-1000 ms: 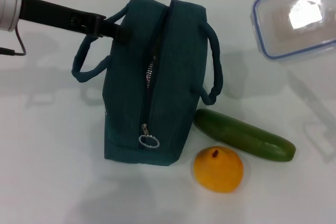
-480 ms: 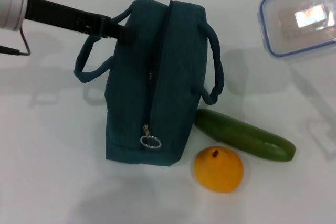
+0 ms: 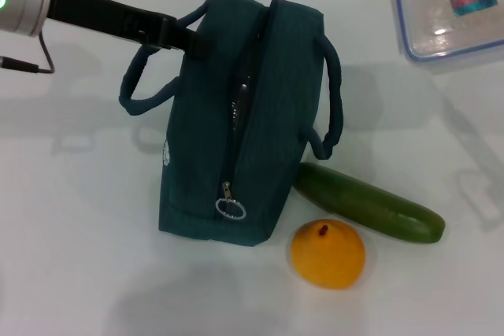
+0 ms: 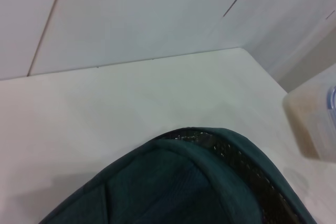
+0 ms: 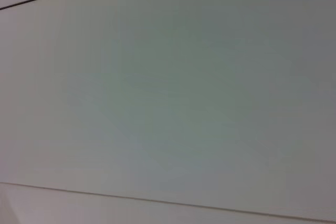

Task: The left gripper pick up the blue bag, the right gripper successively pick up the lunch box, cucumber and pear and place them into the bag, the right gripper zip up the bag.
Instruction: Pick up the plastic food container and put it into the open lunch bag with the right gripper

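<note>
The blue bag (image 3: 236, 123) stands in the middle of the white table, its zip slit along the top partly parted and the ring pull (image 3: 230, 208) at the near end. My left gripper (image 3: 179, 37) reaches in from the left and is shut on the bag's top edge by the left handle; the left wrist view shows the bag (image 4: 184, 187) close up. The clear, blue-rimmed lunch box (image 3: 453, 12) sits at the top right, also seen as the lunch box (image 4: 315, 114) in the left wrist view. Right of the bag lie the cucumber (image 3: 366, 202) and the yellow-orange pear (image 3: 327, 253). My right gripper is out of view.
The table (image 3: 71, 218) is white, with a pale wall behind it. The right wrist view shows only a plain wall panel (image 5: 168, 98). The bag's right handle (image 3: 331, 100) hangs over the cucumber's far end.
The lunch box has moved up and to the right, toward the frame corner. The left arm and the bag's top have shifted slightly right, tilting the bag.
</note>
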### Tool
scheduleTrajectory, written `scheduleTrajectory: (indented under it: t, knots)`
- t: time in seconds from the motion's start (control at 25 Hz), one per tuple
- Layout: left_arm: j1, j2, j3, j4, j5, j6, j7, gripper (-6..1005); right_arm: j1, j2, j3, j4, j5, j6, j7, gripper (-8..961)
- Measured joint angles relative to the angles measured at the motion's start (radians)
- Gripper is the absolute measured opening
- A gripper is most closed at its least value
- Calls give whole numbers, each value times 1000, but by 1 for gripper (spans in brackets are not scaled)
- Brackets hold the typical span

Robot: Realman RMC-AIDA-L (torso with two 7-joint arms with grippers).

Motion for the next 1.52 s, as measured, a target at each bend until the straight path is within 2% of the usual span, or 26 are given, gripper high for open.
scheduleTrajectory:
  t: [0.84, 1.2, 1.52]
  knots:
    - [-1, -5, 43, 45, 0, -68, 10, 50, 143, 0, 42, 97, -5, 22, 45, 95]
    - [0, -26, 49, 80, 28, -79, 5, 50, 208, 0, 76, 101, -20, 9, 44, 95]
    - [-5, -36, 61, 80, 29, -79, 3, 50, 268, 0, 77, 107, -99, 101, 36, 95]
